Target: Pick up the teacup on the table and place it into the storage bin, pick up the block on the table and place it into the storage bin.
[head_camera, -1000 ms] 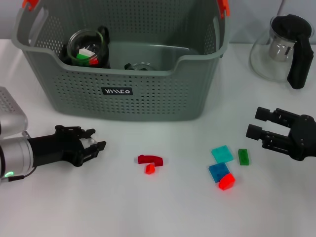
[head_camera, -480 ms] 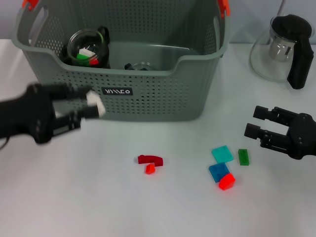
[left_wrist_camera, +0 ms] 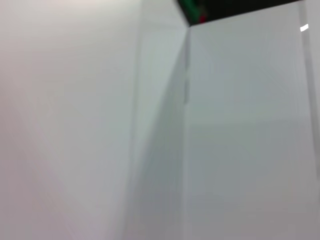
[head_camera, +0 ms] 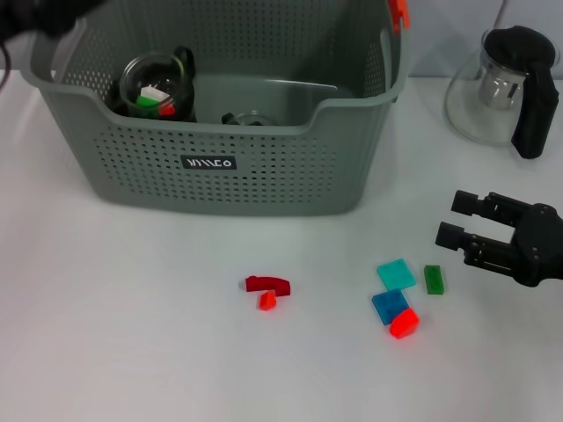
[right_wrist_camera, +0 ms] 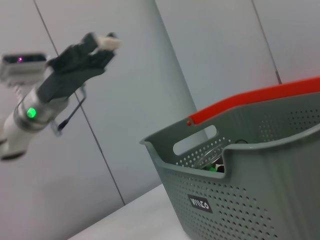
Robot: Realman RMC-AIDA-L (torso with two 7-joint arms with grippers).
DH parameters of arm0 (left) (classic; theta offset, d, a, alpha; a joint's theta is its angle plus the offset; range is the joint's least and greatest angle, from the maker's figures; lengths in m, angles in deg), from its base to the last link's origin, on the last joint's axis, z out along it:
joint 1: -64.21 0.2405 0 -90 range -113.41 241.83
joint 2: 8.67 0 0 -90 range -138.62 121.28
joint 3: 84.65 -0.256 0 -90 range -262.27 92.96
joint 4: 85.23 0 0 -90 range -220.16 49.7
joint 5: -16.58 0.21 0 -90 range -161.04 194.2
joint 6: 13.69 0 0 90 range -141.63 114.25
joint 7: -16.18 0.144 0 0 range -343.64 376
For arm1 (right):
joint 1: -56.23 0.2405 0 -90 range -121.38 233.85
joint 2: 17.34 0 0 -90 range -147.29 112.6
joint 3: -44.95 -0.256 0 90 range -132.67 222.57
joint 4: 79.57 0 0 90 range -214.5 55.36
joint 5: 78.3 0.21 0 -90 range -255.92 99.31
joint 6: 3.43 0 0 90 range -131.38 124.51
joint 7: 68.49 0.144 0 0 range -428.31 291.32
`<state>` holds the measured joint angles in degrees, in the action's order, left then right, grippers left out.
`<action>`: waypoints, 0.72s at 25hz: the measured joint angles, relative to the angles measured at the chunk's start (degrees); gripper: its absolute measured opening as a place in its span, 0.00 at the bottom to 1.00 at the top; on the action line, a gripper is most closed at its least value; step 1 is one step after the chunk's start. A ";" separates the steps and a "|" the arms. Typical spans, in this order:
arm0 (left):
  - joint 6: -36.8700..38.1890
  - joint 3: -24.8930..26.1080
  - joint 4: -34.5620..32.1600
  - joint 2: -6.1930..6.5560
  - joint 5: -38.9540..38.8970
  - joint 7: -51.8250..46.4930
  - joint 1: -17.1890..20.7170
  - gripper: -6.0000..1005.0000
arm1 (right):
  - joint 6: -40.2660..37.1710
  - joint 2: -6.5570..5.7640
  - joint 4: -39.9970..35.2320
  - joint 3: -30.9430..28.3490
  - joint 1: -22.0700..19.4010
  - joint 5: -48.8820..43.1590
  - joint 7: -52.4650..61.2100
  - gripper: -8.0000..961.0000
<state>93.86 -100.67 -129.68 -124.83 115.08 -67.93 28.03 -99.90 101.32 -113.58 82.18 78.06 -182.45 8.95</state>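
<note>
Head view first: storage bin (head_camera: 220,114) fills the upper left and centre of the frame, black label on its front wall. Inside it, upper left, sits a glass teacup (head_camera: 158,86) with a black handle, holding small white, green and red bits; a second clear round glass item (head_camera: 251,117) lies near the bin's middle, too hidden to name. Left gripper (head_camera: 40,13) is only a dark blur at the top left corner, above the bin's rim. Right gripper (head_camera: 493,236) hovers at the right edge, fingers spread apart, nothing between them, near the loose blocks but not touching any. On the table below the bin: dark red curved block (head_camera: 267,284) touching a small orange block (head_camera: 266,301); further right a teal block (head_camera: 396,273), green block (head_camera: 434,279), blue block (head_camera: 389,306) and red block (head_camera: 405,323) clustered together. Glass teapot (head_camera: 497,88) with black handle, upper right.

Left wrist view: only blank wall panels, with a dark strip showing a green and red speck at the top; no fingers, no bin.

Right wrist view: left gripper (right_wrist_camera: 97,47) shows raised high at the upper left of the frame, pinching a small white block (right_wrist_camera: 106,42) at its fingertips. Bin at lower right with orange handle clip.

Progress, as a judgement: teacup part looks done; white block is on its way but not yet in; six blocks remain on the table.
</note>
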 joint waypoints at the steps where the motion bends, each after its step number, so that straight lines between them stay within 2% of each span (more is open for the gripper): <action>1: -2.45 -1.52 -2.01 0.43 0.67 -3.43 -0.78 0.45 | -0.02 -0.02 0.00 -0.05 -0.07 0.00 0.00 0.79; 5: -11.88 -8.94 -11.32 1.39 6.01 -16.28 -1.91 0.45 | -0.15 0.03 0.00 -0.13 -0.34 0.00 -0.01 0.79; 10: -18.94 -16.88 -20.82 1.35 22.34 -29.06 -4.41 0.46 | -0.33 0.07 0.00 -0.23 -0.55 0.00 -0.01 0.79; 13: -22.07 -21.47 -22.86 1.17 32.13 -33.95 -6.10 0.46 | -0.34 0.07 0.00 -0.29 -0.56 0.00 -0.01 0.79; 18: -29.41 -28.84 -23.81 -0.07 41.25 -39.15 -6.55 0.47 | -0.29 0.08 0.00 -0.32 -0.51 0.00 -0.01 0.79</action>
<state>64.45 -129.51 -153.49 -124.90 156.33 -107.07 21.49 -100.19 101.40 -113.58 81.86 77.56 -182.45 8.94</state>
